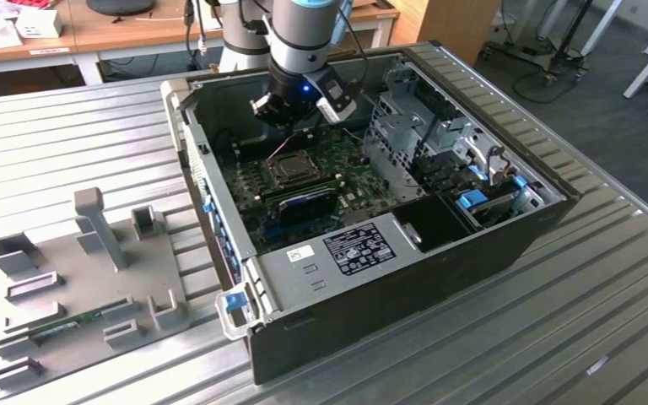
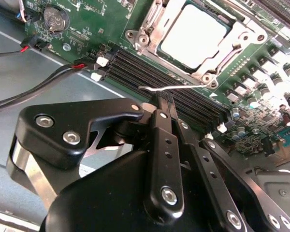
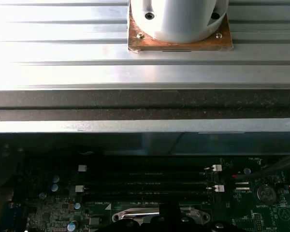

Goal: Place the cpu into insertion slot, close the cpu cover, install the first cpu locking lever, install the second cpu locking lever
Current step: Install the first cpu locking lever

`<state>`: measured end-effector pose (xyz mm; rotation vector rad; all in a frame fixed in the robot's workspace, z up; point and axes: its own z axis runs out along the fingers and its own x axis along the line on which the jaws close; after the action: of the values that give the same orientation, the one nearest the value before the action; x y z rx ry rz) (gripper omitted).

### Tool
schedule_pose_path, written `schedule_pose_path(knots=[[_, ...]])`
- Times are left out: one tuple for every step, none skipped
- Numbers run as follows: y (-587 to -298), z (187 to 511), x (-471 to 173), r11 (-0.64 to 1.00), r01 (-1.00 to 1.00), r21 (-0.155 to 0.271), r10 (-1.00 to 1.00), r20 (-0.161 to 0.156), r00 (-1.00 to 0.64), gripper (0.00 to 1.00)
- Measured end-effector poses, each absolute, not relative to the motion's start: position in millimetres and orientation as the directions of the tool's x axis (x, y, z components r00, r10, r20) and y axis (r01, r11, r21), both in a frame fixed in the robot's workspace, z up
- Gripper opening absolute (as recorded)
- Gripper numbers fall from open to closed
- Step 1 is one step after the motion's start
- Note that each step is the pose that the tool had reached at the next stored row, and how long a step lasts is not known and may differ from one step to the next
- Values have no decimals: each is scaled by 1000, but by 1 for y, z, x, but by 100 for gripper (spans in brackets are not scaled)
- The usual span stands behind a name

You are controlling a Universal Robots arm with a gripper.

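Observation:
The cpu lies flat in the insertion slot on the green motherboard, its pale metal top showing. The silvery cpu cover lies down around it as a frame. A thin silvery locking lever sticks out from the socket's corner over the memory slots, unlatched. My gripper is shut, its black fingertips right at this lever's free end; whether they touch it I cannot tell. In the exterior view the gripper hangs inside the open computer case just beyond the socket.
Long dark memory slots run beside the socket. Black and red cables and a coin battery lie close by. A metal drive cage stands at the exterior view's right. A grey fixture tray rests on the ribbed table.

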<state>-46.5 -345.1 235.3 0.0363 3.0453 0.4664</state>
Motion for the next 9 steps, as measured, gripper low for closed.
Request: schedule_pose_path(knots=[[-345, 235, -47, 954, 14, 300, 32, -56, -998, 10], [-345, 235, -47, 954, 14, 300, 32, -56, -998, 10], [-345, 235, -47, 954, 14, 299, 32, -56, -998, 10], [-345, 235, -47, 954, 14, 300, 32, -56, -998, 10], [-345, 235, -47, 954, 14, 300, 32, -56, -998, 10], [-345, 235, -47, 954, 14, 300, 32, -56, -998, 10], [-345, 235, -47, 954, 14, 300, 32, -56, -998, 10], [-345, 235, -47, 954, 14, 300, 32, -56, -998, 10], [-345, 235, -47, 954, 14, 300, 32, -56, -998, 10]])
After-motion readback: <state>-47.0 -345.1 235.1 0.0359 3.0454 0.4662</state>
